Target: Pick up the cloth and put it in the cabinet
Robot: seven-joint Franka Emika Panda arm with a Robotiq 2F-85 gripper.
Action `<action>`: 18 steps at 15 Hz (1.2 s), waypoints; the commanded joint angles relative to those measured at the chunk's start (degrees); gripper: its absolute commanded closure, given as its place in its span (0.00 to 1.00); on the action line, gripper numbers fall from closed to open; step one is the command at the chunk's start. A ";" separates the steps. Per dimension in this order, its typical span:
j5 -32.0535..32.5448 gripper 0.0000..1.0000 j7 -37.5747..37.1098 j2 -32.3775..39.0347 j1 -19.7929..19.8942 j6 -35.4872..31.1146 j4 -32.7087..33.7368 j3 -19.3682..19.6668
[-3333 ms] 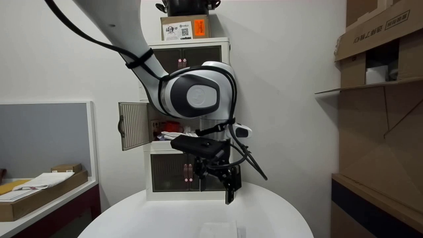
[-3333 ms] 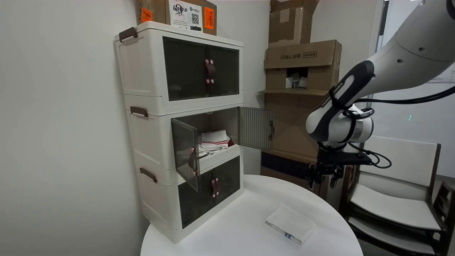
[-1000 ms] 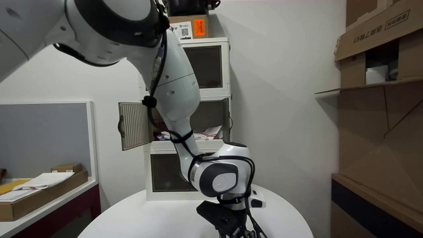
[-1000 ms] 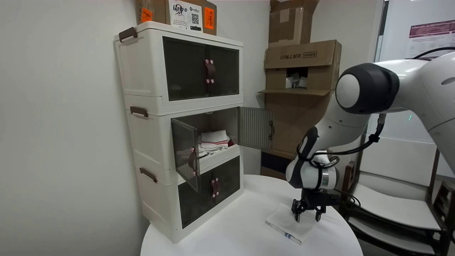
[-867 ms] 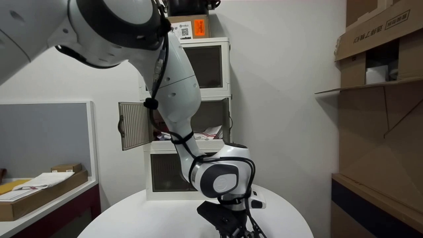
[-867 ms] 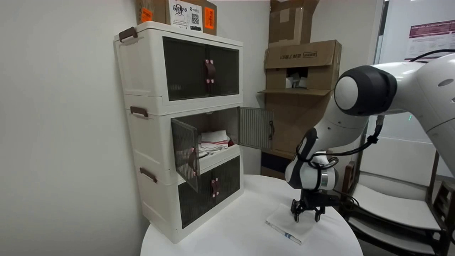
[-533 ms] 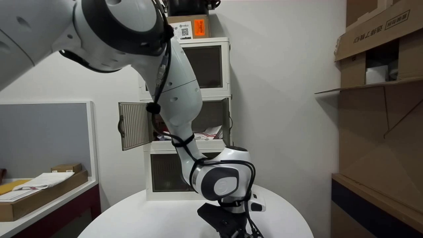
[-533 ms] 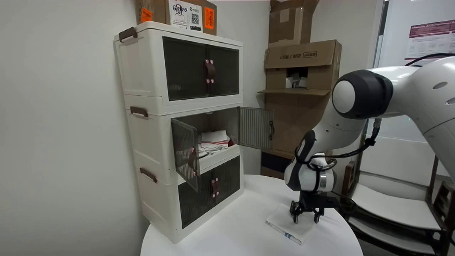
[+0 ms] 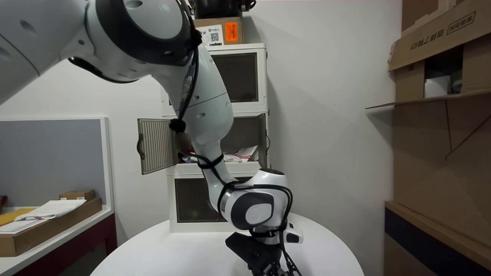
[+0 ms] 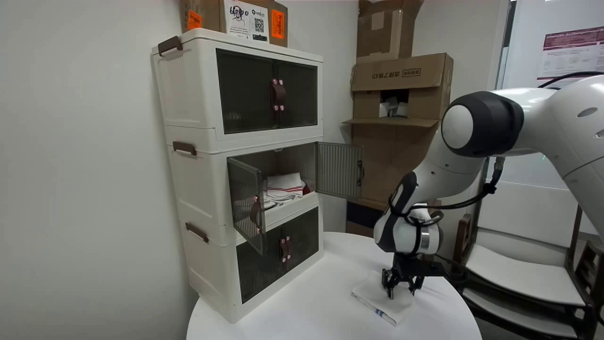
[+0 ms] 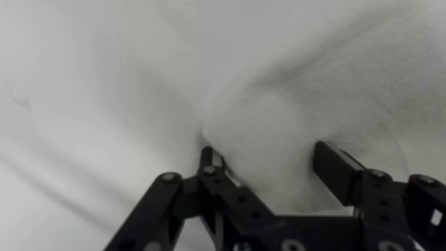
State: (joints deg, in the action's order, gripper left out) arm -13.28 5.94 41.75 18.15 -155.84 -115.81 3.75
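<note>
White walls [image 10: 85, 165] stand behind a round white counter [image 10: 297, 314]. The claw [image 11: 263, 150] is spread part-way, low over the folded white cloth [image 11: 376, 90], which lies on the counter. In the wrist view fabric bulges up between its fingers [image 11: 331, 170]; one fingertip seems to touch the cloth, the other sits at the cloth's edge, blurred, and whether they pinch anything firmly I cannot tell. In an exterior view the claw covers part of the cloth, whose blue-marked edge [image 10: 380, 312] shows. In an exterior view the claw's tips run off the bottom, below the arm [image 9: 209, 107], which hides part of the cabinet [image 9: 243, 168]. The cabinet's middle doors [image 10: 339, 170] are swung out, one partly screening the folded linens [image 10: 284, 182] inside. Above, a black pot [image 9: 218, 8] is cut off at the view's upper edge.
</note>
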 commanded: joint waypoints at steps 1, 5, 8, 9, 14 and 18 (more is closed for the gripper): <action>-0.77 0.64 0.58 -1.14 1.84 2.50 0.31 -2.55; -3.01 0.94 2.00 -3.51 4.09 4.17 -0.27 -5.58; -6.94 1.00 4.63 -7.24 6.56 5.08 -2.07 -9.45; -8.68 0.97 5.81 -8.64 7.35 5.23 -2.71 -10.85; -21.37 0.97 14.66 -18.24 10.11 6.84 -6.60 -17.37; -32.14 0.97 22.49 -25.67 7.26 8.72 -8.87 -16.88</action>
State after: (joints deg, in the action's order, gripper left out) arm -38.95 22.82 22.56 26.77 -149.22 -121.29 -13.72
